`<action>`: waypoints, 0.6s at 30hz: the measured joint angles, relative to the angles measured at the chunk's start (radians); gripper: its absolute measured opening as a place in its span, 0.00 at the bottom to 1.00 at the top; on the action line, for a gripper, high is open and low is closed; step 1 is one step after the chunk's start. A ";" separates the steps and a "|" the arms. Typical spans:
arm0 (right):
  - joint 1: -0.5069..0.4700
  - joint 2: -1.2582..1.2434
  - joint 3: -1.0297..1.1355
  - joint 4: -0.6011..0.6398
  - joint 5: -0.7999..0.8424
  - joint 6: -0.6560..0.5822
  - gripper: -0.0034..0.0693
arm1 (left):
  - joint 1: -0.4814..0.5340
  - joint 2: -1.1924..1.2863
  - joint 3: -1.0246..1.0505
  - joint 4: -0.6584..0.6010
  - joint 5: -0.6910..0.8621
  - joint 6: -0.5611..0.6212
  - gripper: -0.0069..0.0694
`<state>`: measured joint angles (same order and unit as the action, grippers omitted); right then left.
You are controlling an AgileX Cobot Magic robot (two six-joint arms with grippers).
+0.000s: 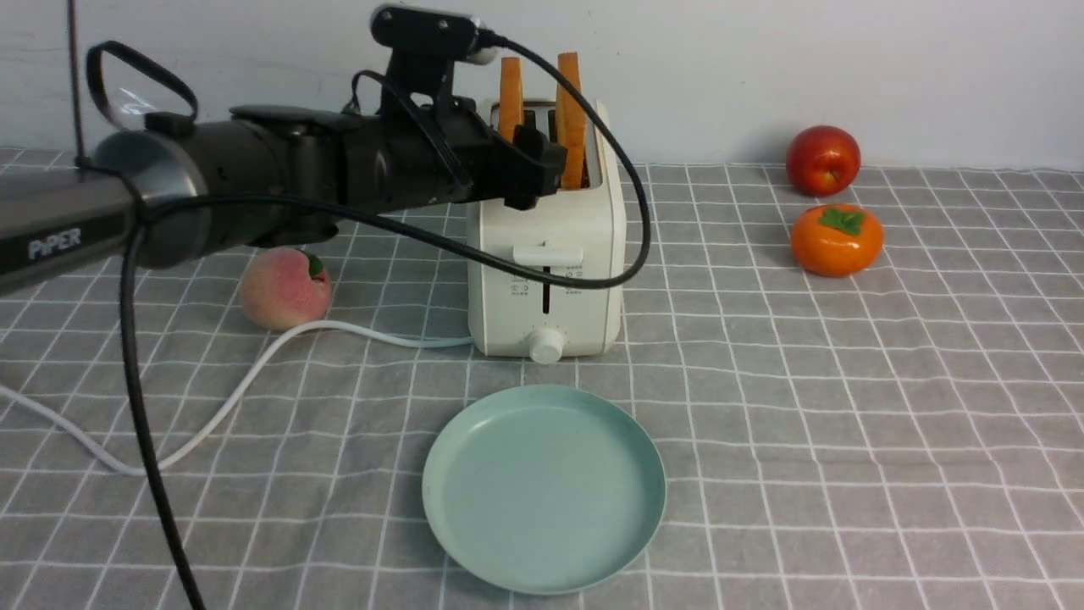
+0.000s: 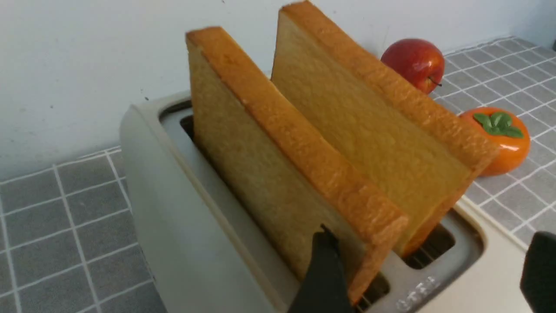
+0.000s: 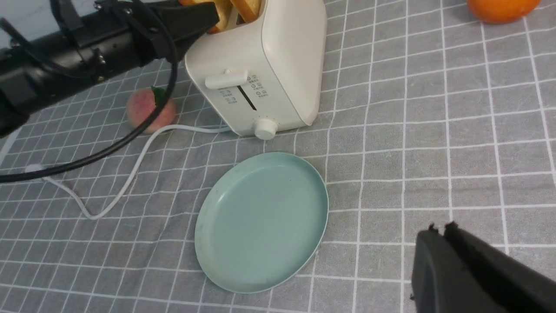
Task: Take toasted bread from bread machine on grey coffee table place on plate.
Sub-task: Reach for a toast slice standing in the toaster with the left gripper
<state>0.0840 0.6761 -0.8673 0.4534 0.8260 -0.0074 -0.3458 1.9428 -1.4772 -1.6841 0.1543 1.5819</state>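
Two slices of toasted bread stand upright in the cream-white bread machine [image 1: 550, 254] on the grey coffee table [image 1: 847, 424]: the left slice [image 1: 510, 93] and the right slice [image 1: 571, 110]. My left gripper [image 1: 542, 165] is open at the toaster's top front end. In the left wrist view one finger [image 2: 323, 269] lies against the outer face of the near slice [image 2: 260, 174]. The other finger [image 2: 541, 269] is in front of the toaster's front end, so only the near slice's end sits between the jaws. The mint-green plate [image 1: 542, 487] lies empty before the toaster. My right gripper [image 3: 438, 228] is shut and empty above the cloth, beside the plate [image 3: 260, 221].
A peach [image 1: 284, 288] lies left of the toaster beside its white cord [image 1: 254, 373]. A red apple [image 1: 822, 159] and an orange persimmon [image 1: 836, 239] sit at the back right. My left arm's black cable [image 1: 144, 424] hangs down at the front left.
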 joint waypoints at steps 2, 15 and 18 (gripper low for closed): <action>0.000 0.000 0.000 -0.001 0.000 0.000 0.08 | -0.001 0.015 -0.011 -0.014 -0.023 0.004 0.82; 0.000 0.000 0.000 -0.022 0.000 0.001 0.09 | 0.004 0.075 -0.087 -0.040 -0.035 0.112 0.49; 0.000 0.000 0.000 -0.022 0.000 0.001 0.10 | 0.001 0.075 -0.087 -0.040 -0.035 0.100 0.21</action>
<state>0.0840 0.6761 -0.8673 0.4309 0.8260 -0.0066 -0.3446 2.0180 -1.5644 -1.7241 0.1198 1.6815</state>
